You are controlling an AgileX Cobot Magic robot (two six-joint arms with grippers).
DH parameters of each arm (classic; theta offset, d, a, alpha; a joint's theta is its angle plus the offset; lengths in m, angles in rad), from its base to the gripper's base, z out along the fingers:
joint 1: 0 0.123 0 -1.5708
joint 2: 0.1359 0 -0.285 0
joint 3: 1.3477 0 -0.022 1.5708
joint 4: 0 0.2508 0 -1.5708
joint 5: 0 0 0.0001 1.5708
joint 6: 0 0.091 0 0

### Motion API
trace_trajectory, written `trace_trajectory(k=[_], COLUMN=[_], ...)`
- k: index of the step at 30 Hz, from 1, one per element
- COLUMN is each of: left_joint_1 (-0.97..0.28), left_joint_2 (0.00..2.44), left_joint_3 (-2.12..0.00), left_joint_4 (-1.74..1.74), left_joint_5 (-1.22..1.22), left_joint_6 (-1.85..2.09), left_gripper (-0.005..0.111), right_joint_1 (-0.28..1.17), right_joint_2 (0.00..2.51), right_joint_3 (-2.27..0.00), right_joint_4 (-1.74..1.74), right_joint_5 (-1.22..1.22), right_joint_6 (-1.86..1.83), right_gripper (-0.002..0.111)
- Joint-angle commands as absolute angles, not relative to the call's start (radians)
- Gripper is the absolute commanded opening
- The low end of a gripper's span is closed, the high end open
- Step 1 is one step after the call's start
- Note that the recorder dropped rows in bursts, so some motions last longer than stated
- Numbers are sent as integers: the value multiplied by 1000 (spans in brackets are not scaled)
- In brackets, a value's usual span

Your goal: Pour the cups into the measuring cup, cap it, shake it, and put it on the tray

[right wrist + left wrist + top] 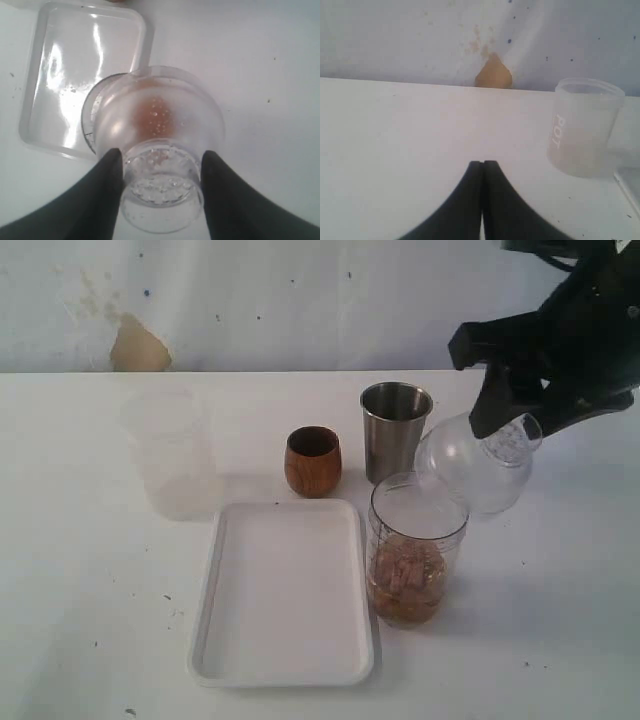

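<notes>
The measuring cup [416, 545] stands right of the tray [285, 640] with brown pieces and liquid in its bottom. My right gripper [508, 428] is shut on the spout end of a small clear dome lid [470, 468], which hangs tilted just above and behind the cup's rim. In the right wrist view the fingers [111, 172] flank the lid [160, 120], with the cup's rim [89, 120] showing beneath it. The wooden cup [313, 461] and the steel tumbler [395, 430] stand behind the tray. The left gripper [482, 165] is shut on nothing, low over bare table.
A frosted translucent plastic cup [170, 455] stands at the back left, seen close in the left wrist view [582, 127]. The tray's corner [631, 182] shows past it. The white wall with a tan patch [138, 348] runs behind the table.
</notes>
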State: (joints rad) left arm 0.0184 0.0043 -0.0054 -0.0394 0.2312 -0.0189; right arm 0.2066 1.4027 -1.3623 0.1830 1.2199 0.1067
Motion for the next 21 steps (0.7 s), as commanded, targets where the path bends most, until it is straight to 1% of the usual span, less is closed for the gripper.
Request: trace_trajectory(k=[1, 6, 21], left_joint_1=[18, 18, 18], left_joint_2=[0, 0, 0], left_joint_3=[0, 0, 0], left_joint_4=[-38, -38, -38], left_joint_5=[233, 233, 233], left_joint_6=[-19, -19, -19], left_gripper=[0, 0, 0], right_joint_1=[264, 290, 289], right_joint_2=[1399, 1409, 1470], right_joint_3=[-1358, -1358, -1358], right_joint_4=[190, 185, 185], right_joint_5=[1221, 1221, 1221], right_joint_6=[138, 161, 161], right_gripper=[0, 0, 0])
